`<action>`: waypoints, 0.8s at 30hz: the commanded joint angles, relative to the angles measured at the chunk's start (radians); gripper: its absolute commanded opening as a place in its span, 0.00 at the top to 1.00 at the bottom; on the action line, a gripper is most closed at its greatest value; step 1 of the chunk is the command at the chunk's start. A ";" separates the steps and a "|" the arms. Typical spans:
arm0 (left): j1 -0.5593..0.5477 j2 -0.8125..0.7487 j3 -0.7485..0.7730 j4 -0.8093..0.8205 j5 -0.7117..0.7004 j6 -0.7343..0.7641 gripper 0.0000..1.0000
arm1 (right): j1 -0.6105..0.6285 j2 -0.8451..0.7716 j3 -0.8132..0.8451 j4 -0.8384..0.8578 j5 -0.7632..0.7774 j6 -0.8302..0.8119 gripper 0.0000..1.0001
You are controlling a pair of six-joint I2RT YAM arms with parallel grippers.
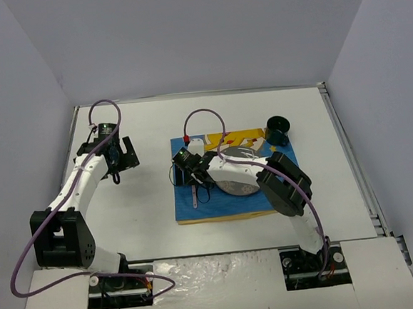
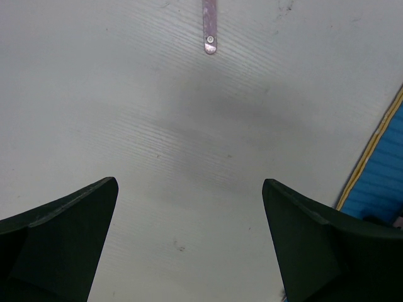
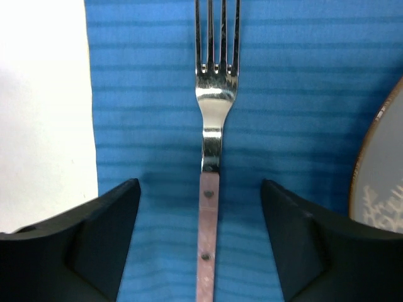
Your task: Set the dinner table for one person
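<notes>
The white dinner table (image 1: pixel 147 202) carries a blue cartoon-print placemat (image 1: pixel 221 200). On the mat lie a grey patterned plate (image 1: pixel 238 180) and, near the mat's left edge, a fork (image 1: pixel 195 196) with a pink handle. In the right wrist view the fork (image 3: pixel 213 113) lies flat on the mat (image 3: pixel 145 94), tines away. My right gripper (image 3: pixel 200 184) is open, its fingers either side of the handle and not touching it. My left gripper (image 2: pixel 189 182) is open and empty over bare table (image 2: pixel 189 113), left of the mat.
A black cup (image 1: pixel 277 129) stands at the mat's far right corner. The tip of another pink-handled utensil (image 2: pixel 210 28) lies on the table ahead of the left gripper. The mat's yellow-trimmed edge (image 2: pixel 378 170) shows at its right. Metal rails (image 1: pixel 353 157) edge the table.
</notes>
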 commanded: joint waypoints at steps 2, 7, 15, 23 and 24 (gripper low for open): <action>0.015 0.100 0.112 0.041 -0.011 -0.036 0.03 | 0.007 -0.176 0.022 -0.012 0.105 -0.073 0.19; 0.032 0.258 0.252 0.037 -0.018 -0.042 0.03 | 0.000 -0.310 -0.008 -0.010 0.169 -0.144 0.16; 0.107 0.554 0.518 0.000 0.044 -0.051 0.12 | -0.020 -0.471 -0.098 0.003 0.238 -0.224 0.15; 0.171 0.751 0.709 -0.024 0.078 -0.050 0.26 | -0.025 -0.545 -0.201 0.035 0.200 -0.245 0.13; 0.176 0.770 0.724 -0.026 0.078 -0.048 0.28 | -0.025 -0.553 -0.211 0.038 0.199 -0.245 0.13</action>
